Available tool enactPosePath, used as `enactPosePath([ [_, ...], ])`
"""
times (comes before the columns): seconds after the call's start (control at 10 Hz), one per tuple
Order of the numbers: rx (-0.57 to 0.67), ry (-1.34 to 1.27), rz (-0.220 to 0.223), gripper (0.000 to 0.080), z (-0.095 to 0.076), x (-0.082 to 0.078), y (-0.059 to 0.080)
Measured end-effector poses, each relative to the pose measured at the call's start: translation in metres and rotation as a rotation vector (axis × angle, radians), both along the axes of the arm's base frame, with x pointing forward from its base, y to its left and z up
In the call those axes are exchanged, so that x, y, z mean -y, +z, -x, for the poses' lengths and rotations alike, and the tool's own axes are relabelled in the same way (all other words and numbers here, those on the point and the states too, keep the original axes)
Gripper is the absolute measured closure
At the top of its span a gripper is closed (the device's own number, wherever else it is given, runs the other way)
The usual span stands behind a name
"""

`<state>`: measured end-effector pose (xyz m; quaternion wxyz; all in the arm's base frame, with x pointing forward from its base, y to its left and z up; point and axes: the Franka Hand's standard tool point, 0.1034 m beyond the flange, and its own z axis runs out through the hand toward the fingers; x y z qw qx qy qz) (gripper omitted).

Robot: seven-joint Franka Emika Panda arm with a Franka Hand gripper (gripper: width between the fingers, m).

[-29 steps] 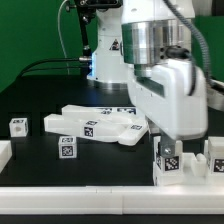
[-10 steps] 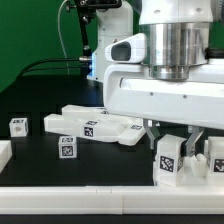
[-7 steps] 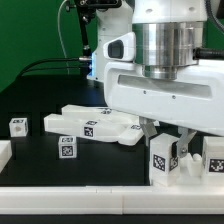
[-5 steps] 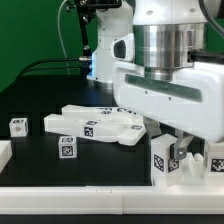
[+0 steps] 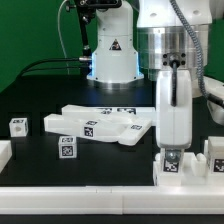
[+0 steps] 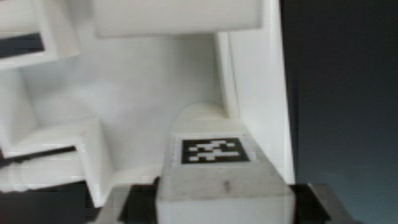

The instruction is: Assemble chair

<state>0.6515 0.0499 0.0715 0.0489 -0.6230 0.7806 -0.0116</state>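
My gripper (image 5: 172,151) hangs at the front right of the black table, its hand seen edge-on. It is shut on a small white blocky chair piece (image 5: 172,166) with a square tag, held close to the table. In the wrist view the same piece (image 6: 215,150) fills the gap between the two dark fingers (image 6: 135,198), and my gripper (image 6: 217,210) presses it from both sides. Other white chair parts (image 6: 143,70) lie just beyond it. Flat chair slabs (image 5: 100,125) lie in the middle of the table.
Two small tagged cubes (image 5: 18,126) (image 5: 67,150) stand at the exterior view's left, with a white piece (image 5: 3,152) at the left edge. Another tagged white block (image 5: 214,156) stands right of my gripper. The arm's base (image 5: 110,50) rises behind.
The wrist has turned about its upright axis, so the wide hand now shows edge-on. The held piece turned with it and stayed at the same spot.
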Motion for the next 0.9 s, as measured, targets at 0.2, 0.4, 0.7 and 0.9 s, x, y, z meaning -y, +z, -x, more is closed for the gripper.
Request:
enactPosePath([
  [0.2, 0.006, 0.101, 0.01, 0.0461, -0.0002, 0.0002, -0.0002],
  [0.4, 0.04, 0.42, 0.046, 0.0271, -0.0036, -0.0028, 0.0017],
  [0.7, 0.052, 0.634, 0.07, 0.0152, -0.0028, -0.0026, -0.0003],
  [0.9, 0.059, 0.843, 0.093, 0.015, -0.003, -0.0006, -0.0003],
])
